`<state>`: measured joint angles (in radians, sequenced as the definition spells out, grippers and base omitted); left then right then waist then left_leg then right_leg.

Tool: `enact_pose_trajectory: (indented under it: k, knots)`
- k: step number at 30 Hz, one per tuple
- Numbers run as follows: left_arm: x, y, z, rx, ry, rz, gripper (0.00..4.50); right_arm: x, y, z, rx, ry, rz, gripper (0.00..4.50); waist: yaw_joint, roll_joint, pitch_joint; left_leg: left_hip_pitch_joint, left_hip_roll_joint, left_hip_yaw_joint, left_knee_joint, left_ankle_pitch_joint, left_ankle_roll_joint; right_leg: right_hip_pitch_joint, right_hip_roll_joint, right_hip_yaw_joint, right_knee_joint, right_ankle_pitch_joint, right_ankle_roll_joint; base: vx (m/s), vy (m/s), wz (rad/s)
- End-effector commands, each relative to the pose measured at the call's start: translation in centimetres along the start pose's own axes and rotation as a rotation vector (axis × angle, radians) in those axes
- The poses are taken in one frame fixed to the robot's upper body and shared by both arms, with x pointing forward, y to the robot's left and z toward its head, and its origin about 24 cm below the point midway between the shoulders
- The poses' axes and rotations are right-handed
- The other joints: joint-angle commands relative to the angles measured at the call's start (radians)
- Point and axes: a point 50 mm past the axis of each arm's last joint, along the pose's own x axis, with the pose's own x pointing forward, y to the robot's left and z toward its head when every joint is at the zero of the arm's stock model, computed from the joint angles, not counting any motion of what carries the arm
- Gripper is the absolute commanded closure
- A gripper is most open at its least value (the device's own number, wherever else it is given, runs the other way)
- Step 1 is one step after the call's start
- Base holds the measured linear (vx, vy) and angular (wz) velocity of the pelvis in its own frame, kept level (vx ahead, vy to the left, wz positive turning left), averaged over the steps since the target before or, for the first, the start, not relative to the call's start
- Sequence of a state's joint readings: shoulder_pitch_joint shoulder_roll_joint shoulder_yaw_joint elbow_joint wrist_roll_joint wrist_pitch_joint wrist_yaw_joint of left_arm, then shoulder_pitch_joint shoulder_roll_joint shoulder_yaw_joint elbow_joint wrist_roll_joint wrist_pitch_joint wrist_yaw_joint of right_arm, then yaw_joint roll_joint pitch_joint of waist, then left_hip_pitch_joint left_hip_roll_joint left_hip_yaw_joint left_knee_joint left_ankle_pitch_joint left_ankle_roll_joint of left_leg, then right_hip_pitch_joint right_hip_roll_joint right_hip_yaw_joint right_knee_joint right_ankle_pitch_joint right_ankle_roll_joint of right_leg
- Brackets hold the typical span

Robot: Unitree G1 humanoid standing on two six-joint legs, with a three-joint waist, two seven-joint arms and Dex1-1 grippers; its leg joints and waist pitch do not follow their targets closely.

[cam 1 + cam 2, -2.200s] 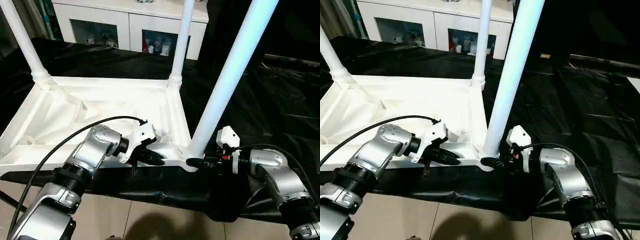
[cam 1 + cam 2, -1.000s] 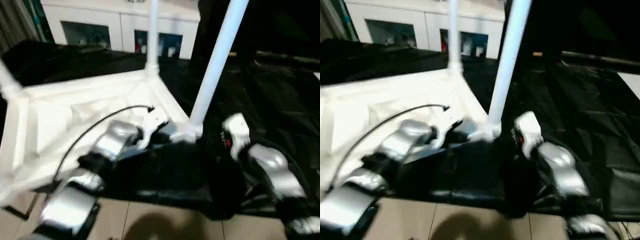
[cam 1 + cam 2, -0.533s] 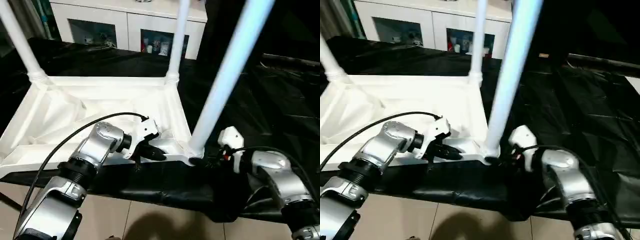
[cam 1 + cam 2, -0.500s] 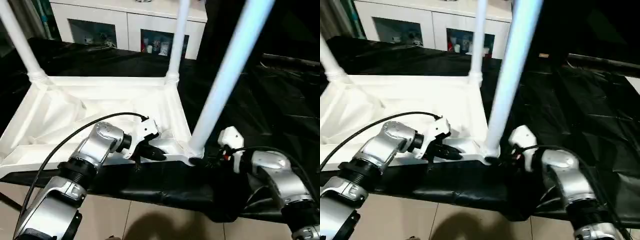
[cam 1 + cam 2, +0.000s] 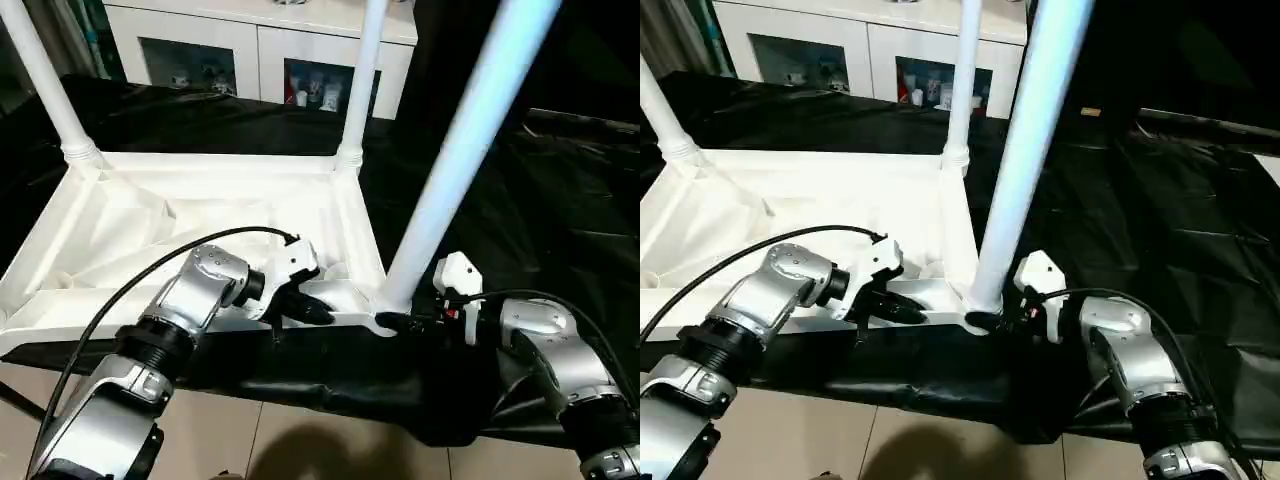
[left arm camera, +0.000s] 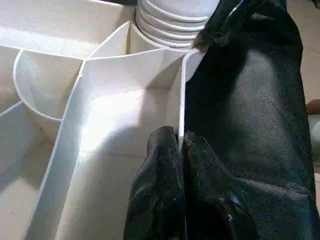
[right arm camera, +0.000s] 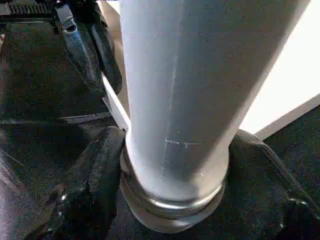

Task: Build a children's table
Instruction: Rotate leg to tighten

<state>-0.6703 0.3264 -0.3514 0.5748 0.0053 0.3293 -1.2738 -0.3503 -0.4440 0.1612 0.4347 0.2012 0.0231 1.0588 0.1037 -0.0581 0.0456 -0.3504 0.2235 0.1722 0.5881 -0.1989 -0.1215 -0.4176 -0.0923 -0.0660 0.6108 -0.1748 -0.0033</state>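
Left pincer (image 5: 318, 311): we are pinching the thin near rim of the children's table (image 5: 200, 225) between our two black fingers (image 6: 160, 180), one on each face of the wall, jaws drawn nearly together on it.
Right pincer (image 5: 392, 322): we are straddling the base of the near-right leg (image 5: 462, 150) at its corner socket, one finger (image 7: 92, 185) on each side of the tube; jaws are standing wide and we cannot tell whether they are pressing on it.
Children's table: we are seeing it lying upside down on the bench (image 5: 560, 210), ribbed underside facing up, at the bench's near edge.
Long axis: the top's long side is running across our view, from left to right.
Legs: three are showing, each seated in a corner socket and pointing upward, away from the bench; the near-right one is leaning slightly rightward as it rises in the head views.
Far-left leg (image 5: 45, 85): rising from the far-left corner.
Far-right leg (image 5: 362, 70): rising from the far-right corner.
Bench: black sheeting is covering it, wrinkled, draping over the near edge.
Cabinet (image 5: 260, 50): white with glass doors, standing behind the bench.
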Motion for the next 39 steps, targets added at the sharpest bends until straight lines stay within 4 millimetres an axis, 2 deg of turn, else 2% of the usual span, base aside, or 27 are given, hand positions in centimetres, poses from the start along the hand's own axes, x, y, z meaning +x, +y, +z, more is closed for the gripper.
enact_pose_trajectory:
  k: [1,5,7,10,11,12,13,14,15,16,17,18,19,20,23,24,26,30,33,34,36,37,39]
  knots:
    - [1.0,-0.8,-0.2,-0.012,0.002,-0.068,4.5,0.0,-0.1,0.3,0.001,-0.016,0.003,1.76,-0.003,-0.007,-0.06,-0.005,0.003,0.013,-0.066,-0.121,0.09,0.064,-0.037,0.036,-0.06,-0.145,-0.23,0.0,0.0,0.0]
    - [1.3,0.0,-0.1,-0.037,-0.011,0.026,4.5,0.3,-0.5,0.1,0.045,-0.039,-0.096,1.84,-0.004,-0.011,-0.06,-0.006,0.002,0.013,-0.065,-0.112,0.089,0.064,-0.038,0.037,-0.06,-0.146,-0.227,0.0,0.0,0.0]
    - [1.7,0.9,0.1,-0.073,-0.027,0.143,4.5,0.7,-1.1,-0.5,0.068,-0.039,-0.245,1.84,-0.007,-0.012,-0.057,-0.006,0.001,0.014,-0.067,-0.124,0.079,0.061,-0.038,0.036,-0.065,-0.186,-0.216,0.0,0.0,0.0]
    - [2.1,2.1,0.5,-0.133,-0.041,0.314,4.5,1.8,-1.5,-1.5,0.145,-0.045,-0.472,1.84,-0.014,-0.014,-0.058,-0.006,-0.003,0.011,-0.069,-0.142,0.039,0.06,-0.039,0.035,-0.073,-0.268,-0.176,0.0,0.0,0.0]
    - [2.2,2.4,0.7,-0.15,-0.044,0.352,4.5,2.1,-1.5,-1.7,0.167,-0.044,-0.527,1.84,-0.014,-0.014,-0.06,-0.006,-0.004,0.011,-0.069,-0.142,0.037,0.061,-0.038,0.035,-0.073,-0.272,-0.169,0.0,0.0,0.0]
    - [2.3,2.7,0.8,-0.158,-0.043,0.395,4.5,2.6,-1.6,-1.9,0.205,-0.047,-0.606,1.84,-0.014,-0.009,-0.059,-0.005,-0.003,0.01,-0.07,-0.139,0.037,0.059,-0.038,0.036,-0.074,-0.267,-0.166,0.0,0.0,0.0]
    - [2.3,2.7,0.8,-0.158,-0.043,0.395,4.5,2.6,-1.6,-1.9,0.205,-0.047,-0.606,1.84,-0.018,-0.011,-0.059,-0.008,-0.005,0.01,-0.07,-0.143,0.038,0.059,-0.037,0.035,-0.075,-0.268,-0.163,0.0,0.0,0.0]
    - [2.5,3.2,1.1,-0.172,-0.055,0.463,4.5,3.5,-1.9,-2.2,0.28,-0.058,-0.735,1.84,-0.018,-0.009,-0.06,-0.009,-0.006,0.009,-0.07,-0.14,0.036,0.061,-0.038,0.035,-0.074,-0.27,-0.16,0.0,0.0,0.0]
    - [2.5,3.2,1.1,-0.172,-0.055,0.463,4.5,3.5,-1.9,-2.2,0.28,-0.058,-0.735,1.84,-0.02,-0.006,-0.061,-0.006,-0.007,0.01,-0.07,-0.142,0.031,0.057,-0.037,0.036,-0.075,-0.266,-0.158,0.0,0.0,0.0]
    - [2.8,3.6,1.5,-0.173,-0.069,0.534,4.5,4.7,-1.9,-2.0,0.318,-0.072,-0.786,1.84,-0.023,-0.005,-0.063,-0.01,-0.008,0.009,-0.07,-0.138,0.029,0.059,-0.037,0.035,-0.073,-0.253,-0.16,0.0,0.0,0.0]
    - [2.8,3.7,1.6,-0.173,-0.071,0.541,4.5,4.9,-1.9,-1.9,0.319,-0.076,-0.786,1.84,-0.023,-0.004,-0.062,-0.007,-0.007,0.009,-0.07,-0.145,0.029,0.057,-0.037,0.035,-0.074,-0.251,-0.161,0.0,0.0,0.0]
    - [3.0,3.7,1.7,-0.172,-0.075,0.558,4.5,5.3,-1.9,-1.7,0.324,-0.09,-0.791,1.5,-0.021,-0.006,-0.063,-0.006,-0.008,0.01,-0.069,-0.15,0.034,0.058,-0.036,0.035,-0.073,-0.24,-0.164,0.0,0.0,0.0]
    - [3.2,3.8,1.9,-0.171,-0.078,0.568,4.5,5.8,-1.9,-1.3,0.342,-0.116,-0.794,1.5,-0.02,-0.004,-0.062,-0.007,-0.007,0.01,-0.07,-0.148,0.038,0.058,-0.036,0.035,-0.073,-0.232,-0.165,0.0,0.0,0.0]
    - [3.2,3.8,1.9,-0.171,-0.078,0.568,4.5,5.8,-1.9,-1.3,0.343,-0.117,-0.794,1.16,-0.019,-0.005,-0.062,-0.008,-0.007,0.01,-0.07,-0.145,0.044,0.059,-0.035,0.035,-0.072,-0.217,-0.167,0.0,0.0,0.0]
    - [3.6,3.5,1.9,-0.161,-0.074,0.539,4.5,6.4,-1.8,-0.3,0.3,-0.138,-0.743,1.03,-0.017,-0.004,-0.063,-0.01,-0.006,0.008,-0.07,-0.135,0.058,0.063,-0.036,0.035,-0.067,-0.17,-0.18,0.0,0.0,0.0]
    - [3.6,3.5,1.9,-0.159,-0.074,0.532,4.5,6.5,-1.7,-0.3,0.293,-0.14,-0.731,0.9,-0.022,-0.006,-0.063,-0.017,-0.008,0.006,-0.071,-0.131,0.061,0.069,-0.037,0.034,-0.066,-0.169,-0.177,0.0,0.0,0.0]
    - [3.6,3.4,1.8,-0.15,-0.071,0.506,4.5,6.4,-1.7,-0.1,0.259,-0.138,-0.695,0.77,-0.029,-0.008,-0.064,-0.015,-0.008,0.007,-0.069,-0.126,0.067,0.068,-0.037,0.034,-0.066,-0.163,-0.182,0.0,0.0,0.0]
    - [3.4,3.1,1.3,-0.135,-0.057,0.441,4.5,5.4,-1.8,0.2,0.172,-0.132,-0.566,0.77,-0.031,-0.01,-0.063,-0.014,-0.007,0.01,-0.064,-0.107,0.103,0.069,-0.036,0.035,-0.063,-0.115,-0.214,0.0,0.0,0.0]
    - [2.6,2.3,0.1,-0.114,-0.029,0.316,4.5,2.6,-2.0,0.5,0.064,-0.104,-0.406,0.77,-0.029,-0.013,-0.061,-0.014,-0.003,0.009,-0.064,-0.115,0.126,0.074,-0.037,0.035,-0.064,-0.121,-0.217,0.0,0.0,0.0]
    - [2.5,2.2,0.0,-0.115,-0.024,0.3,4.5,2.2,-2.1,0.5,0.053,-0.099,-0.393,0.77,-0.029,-0.013,-0.058,-0.011,-0.003,0.011,-0.064,-0.124,0.129,0.068,-0.037,0.036,-0.066,-0.136,-0.22,0.0,0.0,0.0]
    - [2.1,1.8,-0.4,-0.1,-0.016,0.233,4.5,1.3,-2.3,0.7,0.022,-0.083,-0.365,0.77,-0.033,-0.015,-0.057,-0.011,-0.004,0.013,-0.065,-0.145,0.119,0.064,-0.037,0.035,-0.071,-0.191,-0.214,0.0,0.0,0.0]
    - [2.0,1.8,-0.4,-0.099,-0.016,0.23,4.5,1.3,-2.3,0.7,0.021,-0.082,-0.364,0.77,-0.033,-0.015,-0.057,-0.011,-0.003,0.011,-0.066,-0.152,0.115,0.067,-0.038,0.035,-0.073,-0.212,-0.209,0.0,0.0,0.0]
    - [1.4,1.4,-0.9,-0.072,0.004,0.152,4.5,0.3,-2.4,0.7,-0.005,-0.057,-0.305,0.77,-0.034,-0.014,-0.057,-0.008,0.001,0.009,-0.068,-0.166,0.107,0.062,-0.039,0.036,-0.074,-0.243,-0.2,0.0,0.0,0.0]
